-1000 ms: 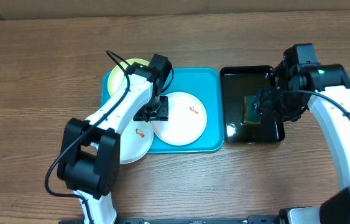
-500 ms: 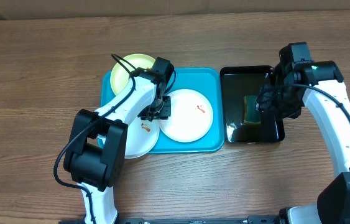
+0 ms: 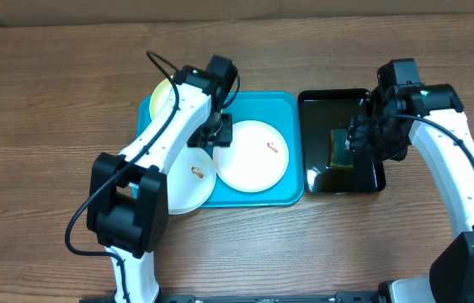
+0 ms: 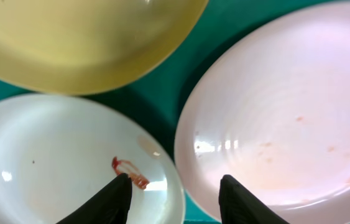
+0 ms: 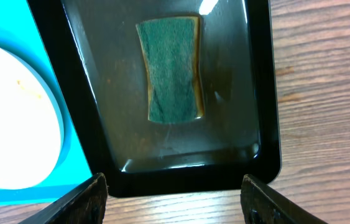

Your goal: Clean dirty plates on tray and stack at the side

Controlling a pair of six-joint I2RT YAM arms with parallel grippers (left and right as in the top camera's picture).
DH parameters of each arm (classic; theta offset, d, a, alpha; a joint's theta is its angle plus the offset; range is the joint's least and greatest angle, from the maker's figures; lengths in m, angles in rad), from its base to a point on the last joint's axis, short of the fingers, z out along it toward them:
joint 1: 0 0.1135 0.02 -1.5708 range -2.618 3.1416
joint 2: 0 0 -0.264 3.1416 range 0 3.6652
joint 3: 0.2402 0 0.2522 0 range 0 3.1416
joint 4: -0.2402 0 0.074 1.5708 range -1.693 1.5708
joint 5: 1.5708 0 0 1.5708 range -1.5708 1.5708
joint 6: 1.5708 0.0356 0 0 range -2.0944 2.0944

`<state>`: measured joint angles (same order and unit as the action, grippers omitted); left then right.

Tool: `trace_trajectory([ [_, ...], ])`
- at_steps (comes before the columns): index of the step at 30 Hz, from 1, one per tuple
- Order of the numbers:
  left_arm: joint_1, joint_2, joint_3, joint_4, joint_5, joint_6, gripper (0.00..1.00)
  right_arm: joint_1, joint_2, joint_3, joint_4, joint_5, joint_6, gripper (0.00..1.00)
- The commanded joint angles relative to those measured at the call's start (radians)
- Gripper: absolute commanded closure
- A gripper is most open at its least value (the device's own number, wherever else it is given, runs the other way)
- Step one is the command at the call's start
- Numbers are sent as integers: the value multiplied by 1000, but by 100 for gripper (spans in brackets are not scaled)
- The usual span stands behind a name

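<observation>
The turquoise tray (image 3: pixel 291 109) holds three plates. A white plate (image 3: pixel 253 164) with a brown smear lies at its right. A second smeared white plate (image 3: pixel 182 189) overhangs the front left rim. The pale yellow-green plate (image 3: pixel 159 99) is at the back left, partly under my left arm. My left gripper (image 3: pixel 220 133) is open and empty, hovering over the gap between the plates. In the left wrist view its fingers (image 4: pixel 175 193) straddle the edges of the left white plate (image 4: pixel 50 149) and the right white plate (image 4: pixel 286 112), below the yellow-green plate (image 4: pixel 81 43). My right gripper (image 3: pixel 356 141) (image 5: pixel 175 199) is open and empty above the black tray.
A glossy black tray (image 3: pixel 316 181) (image 5: pixel 262 93) stands right of the turquoise tray and holds a green sponge (image 3: pixel 340 150) (image 5: pixel 170 71) in shallow liquid. The turquoise tray (image 5: pixel 28 50) borders it on the left. Wooden table (image 3: pixel 51 126) lies all around.
The two white plates slid a little to the right a second ago. My left gripper has since moved toward the back of the tray. The right arm has barely moved.
</observation>
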<state>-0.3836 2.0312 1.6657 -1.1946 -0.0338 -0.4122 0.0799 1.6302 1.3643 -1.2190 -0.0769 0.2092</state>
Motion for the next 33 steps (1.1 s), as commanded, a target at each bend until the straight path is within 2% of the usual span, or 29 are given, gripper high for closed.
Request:
trace_trajectory([
  [1, 0, 8, 20, 22, 37, 25, 53, -2, 2, -30, 26, 16, 5, 29],
  [8, -31, 9, -140, 185, 5, 24, 54, -2, 3, -116, 113, 17, 5, 27],
  [11, -27, 9, -162, 208, -1, 23, 58, -2, 3, -137, 139, 17, 5, 27],
  [17, -31, 9, -185, 245, -11, 23, 59, -2, 3, -238, 302, 16, 4, 24],
  [20, -31, 9, -211, 270, -10, 23, 69, -2, 3, -276, 363, 16, 5, 24],
  [33, -30, 9, -251, 355, -7, 24, 73, -2, 3, -341, 411, 16, 5, 23],
])
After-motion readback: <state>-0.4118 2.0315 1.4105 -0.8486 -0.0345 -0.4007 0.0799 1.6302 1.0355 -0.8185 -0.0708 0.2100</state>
